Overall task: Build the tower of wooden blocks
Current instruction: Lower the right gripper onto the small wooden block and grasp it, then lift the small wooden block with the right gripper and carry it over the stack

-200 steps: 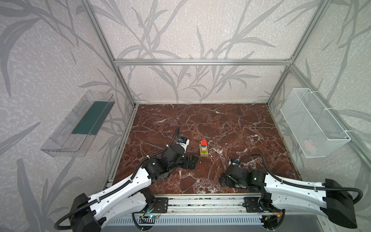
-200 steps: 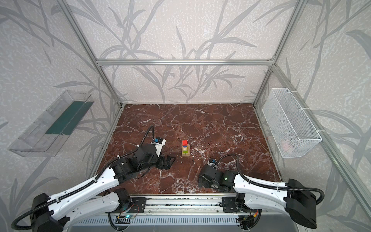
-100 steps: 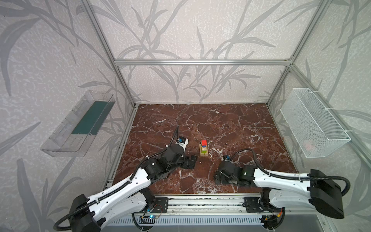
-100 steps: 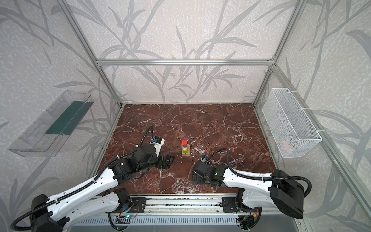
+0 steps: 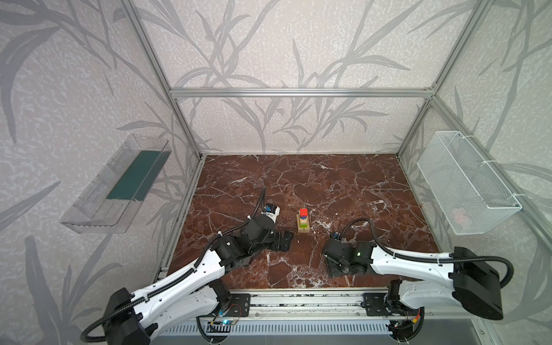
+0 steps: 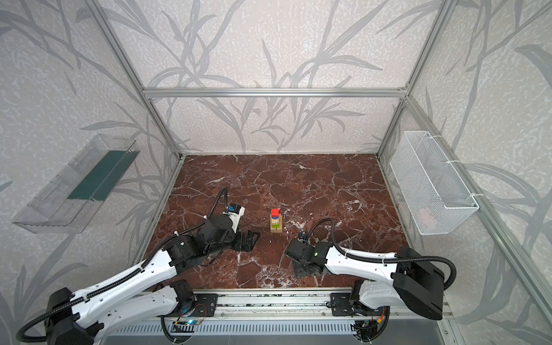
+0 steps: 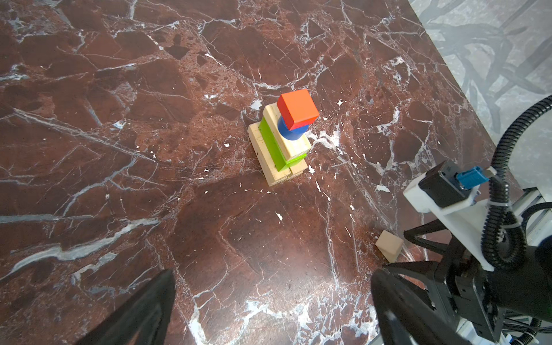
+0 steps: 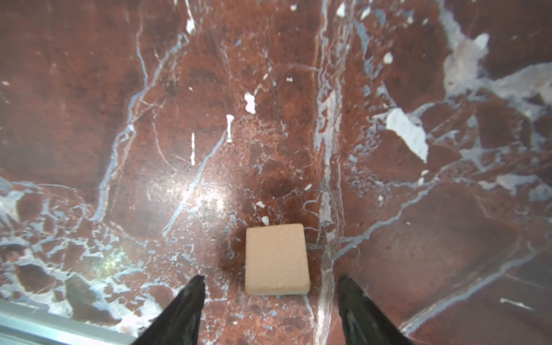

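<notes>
Though the tower (image 7: 283, 137) reaches its red block (image 7: 297, 109), the wedge (image 8: 276, 260) lies unlifted between the right gripper's (image 8: 271, 278) parted jaws; left gripper (image 7: 273, 274) gapes empty.

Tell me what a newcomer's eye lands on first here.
The small wood block tower stands out in the middle of the dark red marble table, with a bright red block on top, above a blue disc and a lime-green bar. Near the front edge, the right gripper straddles a lone pale wedge piece; it is open and not touching it.
</notes>
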Controlling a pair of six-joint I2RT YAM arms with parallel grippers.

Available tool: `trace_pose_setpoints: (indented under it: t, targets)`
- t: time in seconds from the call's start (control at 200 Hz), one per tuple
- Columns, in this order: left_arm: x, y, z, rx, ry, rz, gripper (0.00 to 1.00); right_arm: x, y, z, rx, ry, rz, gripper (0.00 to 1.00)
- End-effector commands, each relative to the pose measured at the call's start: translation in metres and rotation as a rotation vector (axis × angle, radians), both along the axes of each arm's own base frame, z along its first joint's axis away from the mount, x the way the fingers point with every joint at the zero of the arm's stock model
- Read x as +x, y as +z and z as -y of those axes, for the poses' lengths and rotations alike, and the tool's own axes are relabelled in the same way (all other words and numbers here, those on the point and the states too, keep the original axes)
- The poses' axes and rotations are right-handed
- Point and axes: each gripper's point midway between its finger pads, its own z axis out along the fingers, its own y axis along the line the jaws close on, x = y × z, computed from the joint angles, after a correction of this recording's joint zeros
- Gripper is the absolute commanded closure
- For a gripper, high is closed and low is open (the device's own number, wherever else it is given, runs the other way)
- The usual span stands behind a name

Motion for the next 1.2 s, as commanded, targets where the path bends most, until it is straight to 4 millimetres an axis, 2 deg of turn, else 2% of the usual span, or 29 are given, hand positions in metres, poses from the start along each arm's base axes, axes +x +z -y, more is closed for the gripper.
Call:
trace_pose_setpoints:
  t: [0.0, 0.495, 0.75, 1.195]
  targets:
    - [0.002, -0.002, -0.002, -0.001, 0.017, -0.007, 0.00, 0.002, 0.002, 0.004, -0.047, 0.058, 0.007, 0.36]
    - [0.001, 0.000, -0.002, -0.012, 0.026, -0.018, 0.00, 0.009, -0.002, 0.012, -0.158, 0.145, 0.030, 0.47]
    - [0.001, -0.001, -0.002, -0.012, 0.026, -0.024, 0.00, 0.008, -0.006, 0.004, -0.110, 0.131, 0.022, 0.52]
    - [0.001, -0.002, -0.002, -0.013, 0.028, -0.029, 0.00, 0.004, -0.015, 0.005, -0.106, 0.119, 0.003, 0.60]
